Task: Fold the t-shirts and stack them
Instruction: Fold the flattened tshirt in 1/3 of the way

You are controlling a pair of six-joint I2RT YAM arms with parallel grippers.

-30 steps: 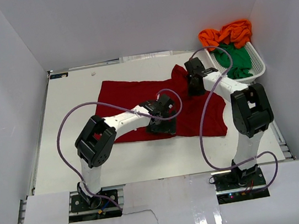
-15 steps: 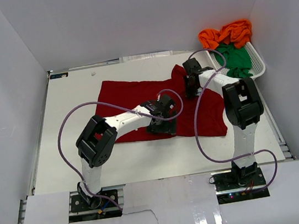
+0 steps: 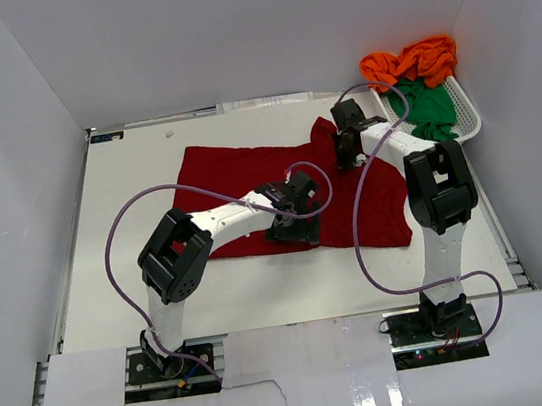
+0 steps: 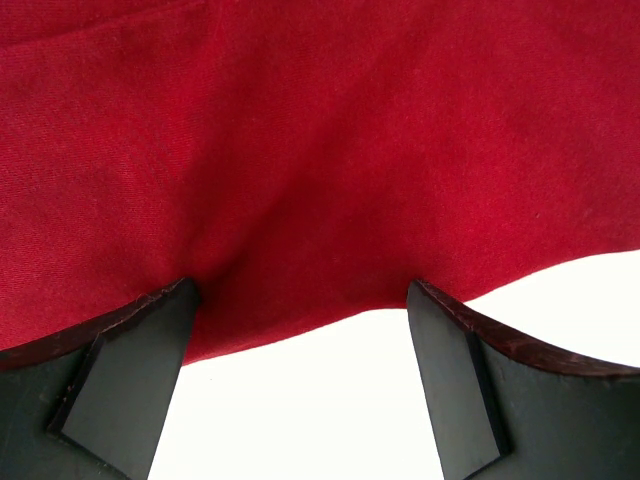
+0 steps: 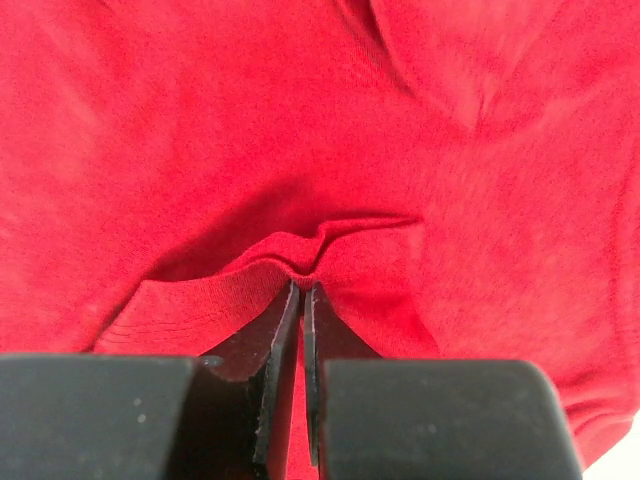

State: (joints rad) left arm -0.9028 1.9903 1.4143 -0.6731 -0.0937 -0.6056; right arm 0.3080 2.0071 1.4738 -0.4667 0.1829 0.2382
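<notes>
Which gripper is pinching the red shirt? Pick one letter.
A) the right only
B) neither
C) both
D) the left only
A: the right gripper has its fingers shut on a fold of the red shirt, while the left gripper stands open over the shirt's edge.

Nothing legible here: the small dark sticker, far off beyond and left of the left gripper, is too tiny to read.

red shirt partly under arms; green shirt half buried in basket
</notes>
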